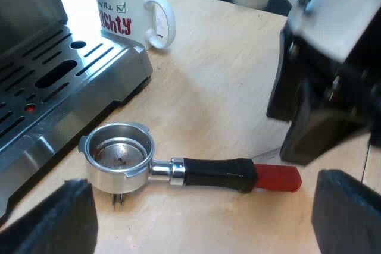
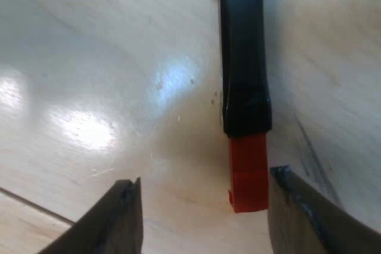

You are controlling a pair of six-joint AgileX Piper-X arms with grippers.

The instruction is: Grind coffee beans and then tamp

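The pale wooden table (image 1: 226, 69) carries the espresso machine (image 1: 59, 81), mug (image 1: 125, 4) and metal holder (image 1: 190, 171).

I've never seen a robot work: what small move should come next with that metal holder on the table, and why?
Probably close the right gripper on the handle: its open fingers flank the red end, and the holder lies loose on the table beside the machine.

Black jaws on both arms.
Left jaws matte, coarse-textured, rounded at the corners; right jaws smoother black, one edge scuffed grey.
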